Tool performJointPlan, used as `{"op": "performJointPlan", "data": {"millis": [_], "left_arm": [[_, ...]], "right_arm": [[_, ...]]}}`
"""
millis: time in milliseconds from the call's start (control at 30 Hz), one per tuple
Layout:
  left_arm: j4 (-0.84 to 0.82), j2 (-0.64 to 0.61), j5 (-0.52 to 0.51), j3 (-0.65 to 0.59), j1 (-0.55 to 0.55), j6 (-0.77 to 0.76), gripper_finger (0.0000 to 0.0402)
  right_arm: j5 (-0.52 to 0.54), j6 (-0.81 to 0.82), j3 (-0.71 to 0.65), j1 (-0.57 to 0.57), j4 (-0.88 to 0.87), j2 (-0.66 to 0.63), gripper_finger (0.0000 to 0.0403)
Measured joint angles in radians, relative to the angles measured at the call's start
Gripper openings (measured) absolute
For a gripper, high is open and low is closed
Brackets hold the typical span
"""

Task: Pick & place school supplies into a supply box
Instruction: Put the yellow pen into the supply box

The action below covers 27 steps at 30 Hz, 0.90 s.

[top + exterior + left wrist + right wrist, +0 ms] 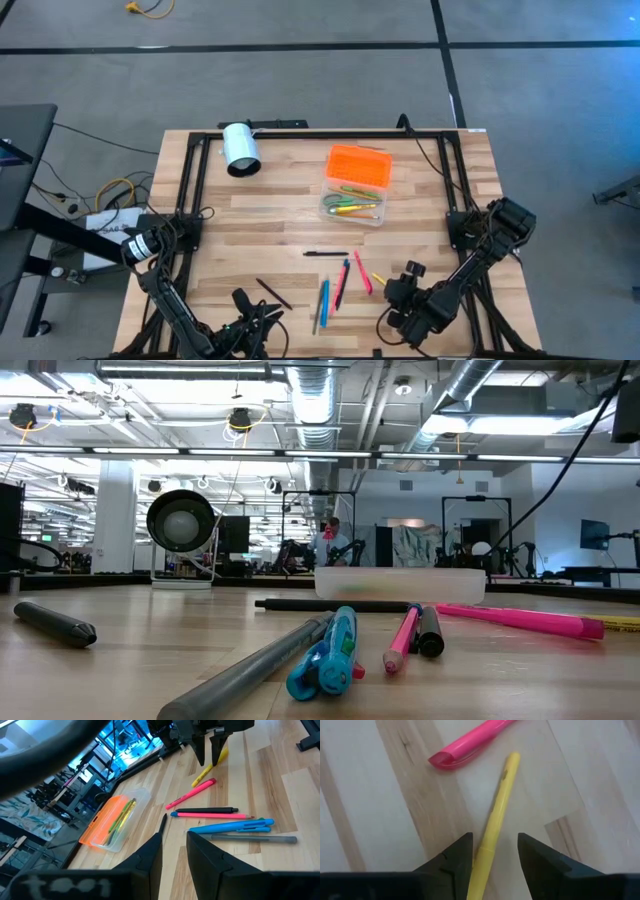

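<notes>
Right gripper: your right gripper (492,857) is down near the table's front edge, right of centre, fingers (452,857) spread apart with the yellow pen (496,820) lying between them; the pads sit on either side of the barrel and do not visibly press it.
Yellow pen: it rests flat on the wooden table (270,210), just beside the tip of the pink highlighter (470,742), the two close but apart.
Left gripper: your left gripper (174,852) hangs at the front edge left of centre, fingers parted by a narrow gap, with nothing between them.
Supply box: the clear case with its orange lid (358,166) open sits right of centre toward the back of the table, well apart from both grippers. A few pens, yellow and green among them, lie inside the clear tray (352,209).
Loose supplies: between the grippers you see a blue pen (231,825), a grey pen (252,839), a pink pencil (212,815) and a black pen (206,810) in a loose row near the front edge; a thin black pen (326,254) lies alone between them and the box, and another dark pen (272,292) lies near the left gripper.
White cylinder: it is held up on a stand at the back left of the table (240,148), well apart from the box.
Background: the low view shows a person (329,540) far off in the room.
</notes>
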Motion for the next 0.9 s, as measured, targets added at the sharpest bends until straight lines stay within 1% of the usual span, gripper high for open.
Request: {"op": "performJointPlan", "data": {"millis": [100, 200, 400, 667, 900], "left_arm": [[0.0, 0.0, 0.001, 0.0, 0.0, 0.0, 0.008], [0.0, 0.0, 0.004, 0.0, 0.0, 0.0, 0.008], [-0.001, 0.0, 0.006, 0.0, 0.002, 0.0, 0.008], [-0.001, 0.0, 0.006, 0.0, 0.022, 0.001, 0.008], [-0.001, 0.0, 0.044, 0.0, 0.039, 0.0, 0.008]], "right_arm": [[-0.02, 0.0, -0.003, -0.011, 0.021, 0.0, 0.0148], [-0.036, -0.013, -0.041, -0.021, 0.096, -0.007, 0.0146], [-0.029, -0.017, -0.11, -0.02, 0.212, -0.012, 0.0135], [-0.056, -0.05, -0.117, -0.01, 0.252, -0.017, 0.0095], [-0.068, -0.083, -0.118, -0.015, 0.276, -0.023, 0.0086]]}}
